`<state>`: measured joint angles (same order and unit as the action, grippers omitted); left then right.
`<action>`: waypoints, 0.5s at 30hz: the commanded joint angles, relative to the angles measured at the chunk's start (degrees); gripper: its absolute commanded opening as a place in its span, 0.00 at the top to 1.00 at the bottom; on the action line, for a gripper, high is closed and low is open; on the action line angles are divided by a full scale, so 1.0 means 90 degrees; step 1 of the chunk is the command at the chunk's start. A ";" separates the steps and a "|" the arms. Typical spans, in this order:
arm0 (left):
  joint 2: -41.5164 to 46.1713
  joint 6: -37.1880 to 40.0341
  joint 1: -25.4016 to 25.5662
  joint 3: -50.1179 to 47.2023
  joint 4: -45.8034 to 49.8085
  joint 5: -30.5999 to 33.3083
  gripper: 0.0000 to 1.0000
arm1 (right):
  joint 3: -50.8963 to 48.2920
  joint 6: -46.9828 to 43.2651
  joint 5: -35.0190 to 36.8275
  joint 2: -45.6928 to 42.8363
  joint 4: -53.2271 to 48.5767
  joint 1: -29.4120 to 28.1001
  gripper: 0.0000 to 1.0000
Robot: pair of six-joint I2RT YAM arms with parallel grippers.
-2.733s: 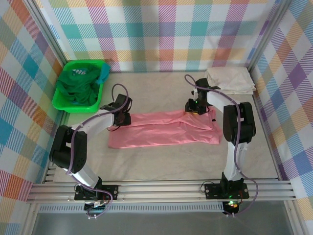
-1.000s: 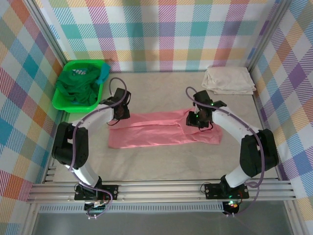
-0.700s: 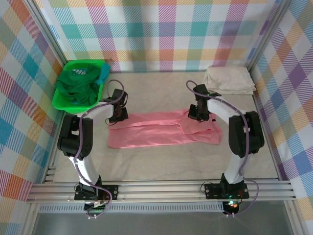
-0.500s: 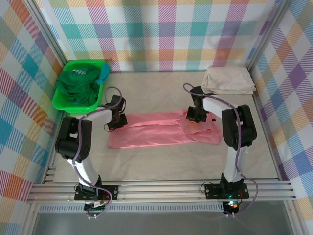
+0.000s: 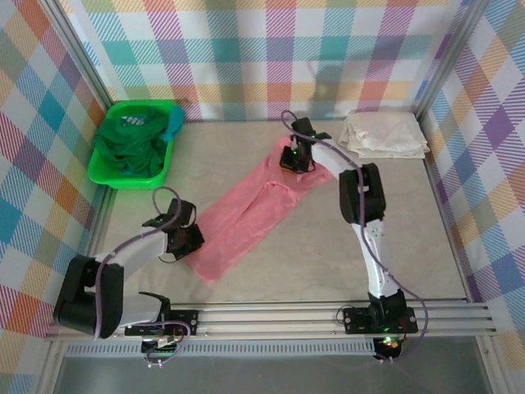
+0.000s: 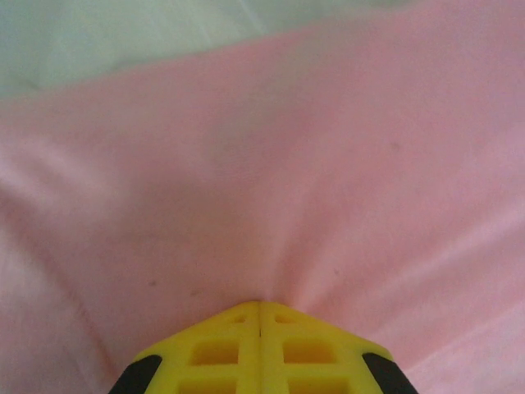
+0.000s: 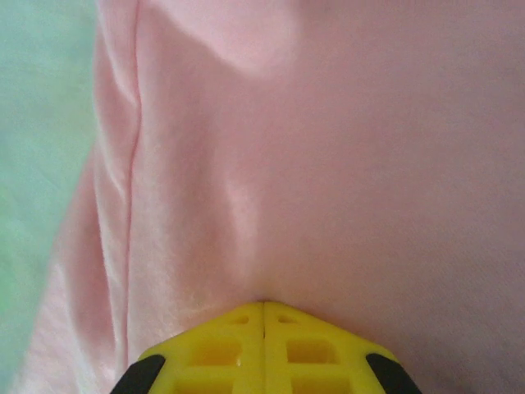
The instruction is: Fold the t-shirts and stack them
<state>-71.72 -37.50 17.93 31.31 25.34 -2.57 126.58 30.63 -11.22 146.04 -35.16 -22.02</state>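
Looked like a robotics lab cell: hung left, right and far with plaid cloth [image 5: 328,49], framed in aluminium posts [image 5: 82,57], floored by a beige table [image 5: 312,263], edged near with slotted rails [image 5: 262,320] carrying the left arm base [image 5: 160,322] and right arm base [image 5: 381,318].

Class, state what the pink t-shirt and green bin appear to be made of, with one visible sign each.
The pink t-shirt: soft matte cloth, likely cotton knit; it drapes and creases. The green bin: likely moulded plastic, faintly glossy; bright colour, stiff rim.
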 commanded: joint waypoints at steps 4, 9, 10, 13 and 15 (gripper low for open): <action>0.1628 -0.0557 0.0671 0.0162 0.1208 0.0281 0.97 | 0.2215 -0.0105 -0.0199 0.0501 -0.1327 -0.0009 0.98; 0.2135 -0.0176 0.0628 0.0647 0.1128 0.0726 0.83 | -0.0222 -0.0313 0.0048 -0.1382 -0.0981 0.0011 0.89; 0.1868 0.0042 0.0625 0.0837 0.0939 0.0684 0.83 | -0.0990 -0.0284 0.0095 -0.1876 -0.0708 0.0005 0.89; 0.0481 0.0557 0.0605 0.1564 0.0640 0.0683 0.99 | -0.2862 -0.0042 0.0339 -0.3023 -0.0020 -0.0060 0.92; -0.0323 0.0737 0.0557 0.1891 0.0289 0.0710 1.00 | -0.3590 0.0095 0.0409 -0.3389 0.0224 -0.0151 1.00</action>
<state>-67.77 -35.22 23.46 45.65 31.46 2.63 101.38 30.17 -9.23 119.04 -37.95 -22.22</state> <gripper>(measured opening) 0.055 0.056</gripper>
